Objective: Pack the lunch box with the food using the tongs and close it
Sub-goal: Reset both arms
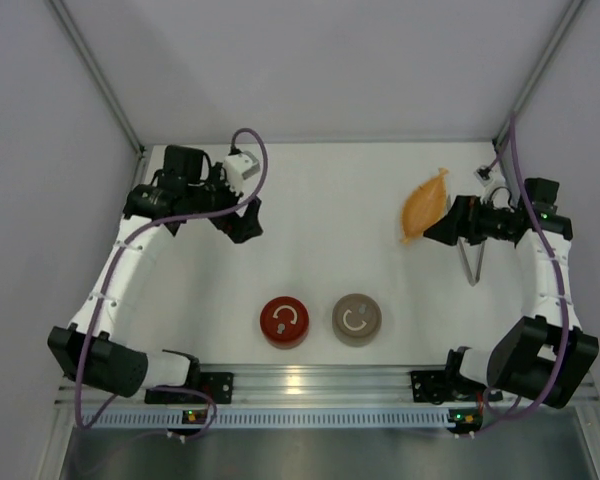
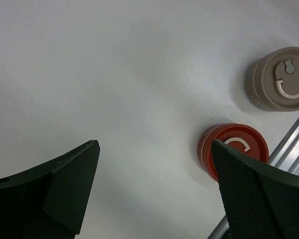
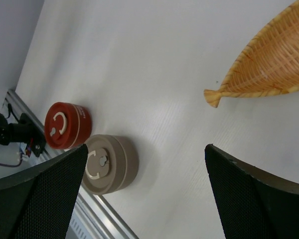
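Note:
The lunch box shows as two round lidded tins near the front: a red one [image 1: 284,321] [image 2: 232,148] [image 3: 66,125] and a taupe one [image 1: 357,318] [image 2: 281,78] [image 3: 108,163], both shut. Slim grey tongs [image 1: 470,268] lie on the table at the right, just below my right gripper [image 1: 448,228] [image 3: 145,149], which is open and holds nothing. My left gripper [image 1: 242,222] [image 2: 154,147] hangs open and empty over bare table at the back left. The food is out of view.
An orange woven leaf-shaped dish [image 1: 425,205] [image 3: 269,69] lies at the back right, beside the right gripper. An aluminium rail [image 1: 310,380] runs along the front edge. Grey walls close in the back and both sides.

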Robot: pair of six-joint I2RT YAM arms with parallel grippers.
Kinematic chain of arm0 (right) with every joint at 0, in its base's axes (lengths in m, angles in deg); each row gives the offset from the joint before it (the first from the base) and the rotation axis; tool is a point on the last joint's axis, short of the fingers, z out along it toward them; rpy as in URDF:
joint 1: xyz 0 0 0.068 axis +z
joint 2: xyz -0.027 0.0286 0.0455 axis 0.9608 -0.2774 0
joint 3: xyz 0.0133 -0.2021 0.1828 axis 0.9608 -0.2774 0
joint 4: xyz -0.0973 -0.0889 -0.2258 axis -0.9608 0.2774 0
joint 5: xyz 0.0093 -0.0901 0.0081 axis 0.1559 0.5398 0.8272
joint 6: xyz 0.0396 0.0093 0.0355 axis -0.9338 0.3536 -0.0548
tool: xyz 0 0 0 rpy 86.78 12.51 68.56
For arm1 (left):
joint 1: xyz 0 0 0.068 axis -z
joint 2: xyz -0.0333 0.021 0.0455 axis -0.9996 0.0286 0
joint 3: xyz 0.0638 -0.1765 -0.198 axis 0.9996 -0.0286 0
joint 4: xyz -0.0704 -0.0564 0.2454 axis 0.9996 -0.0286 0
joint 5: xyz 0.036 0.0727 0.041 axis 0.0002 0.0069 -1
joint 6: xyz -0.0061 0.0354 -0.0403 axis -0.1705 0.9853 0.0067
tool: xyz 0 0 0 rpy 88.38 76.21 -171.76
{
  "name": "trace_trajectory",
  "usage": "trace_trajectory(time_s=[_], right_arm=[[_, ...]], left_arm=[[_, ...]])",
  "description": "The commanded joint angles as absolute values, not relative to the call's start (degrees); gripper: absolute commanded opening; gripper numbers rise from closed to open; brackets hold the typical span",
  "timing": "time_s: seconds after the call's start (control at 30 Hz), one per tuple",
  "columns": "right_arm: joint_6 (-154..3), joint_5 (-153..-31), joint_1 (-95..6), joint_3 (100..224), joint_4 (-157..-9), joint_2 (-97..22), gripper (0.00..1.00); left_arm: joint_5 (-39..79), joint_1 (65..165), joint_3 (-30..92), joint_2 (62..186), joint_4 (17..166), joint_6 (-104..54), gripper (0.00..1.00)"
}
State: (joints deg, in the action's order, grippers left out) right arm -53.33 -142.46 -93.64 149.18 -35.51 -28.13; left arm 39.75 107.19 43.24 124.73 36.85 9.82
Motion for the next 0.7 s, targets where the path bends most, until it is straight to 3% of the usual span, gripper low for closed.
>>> trace_trajectory(time_s=[0.0, 0.23, 0.4, 0.67], right_arm=[[-54.3, -136.7, -94.7, 150.8, -41.3, -26.1, 1.0], [-50.4, -126.2, -94.2, 146.9, -45.0, -25.4, 0.99], [-48.5, -121.4, -93.6, 141.8, -47.6, -25.7, 0.99], [-48.3, -115.3, -92.6, 137.4, -50.5, -24.9, 0.99]], left_arm=[[46.0, 100.2, 41.2, 126.2, 34.1, 1.7, 0.98], [53.1, 76.8, 35.2, 132.4, 39.4, -5.9, 0.98], [47.3, 73.0, 29.3, 133.8, 45.2, -2.3, 0.98], [39.3, 72.9, 19.2, 124.8, 51.5, 1.7, 0.98]])
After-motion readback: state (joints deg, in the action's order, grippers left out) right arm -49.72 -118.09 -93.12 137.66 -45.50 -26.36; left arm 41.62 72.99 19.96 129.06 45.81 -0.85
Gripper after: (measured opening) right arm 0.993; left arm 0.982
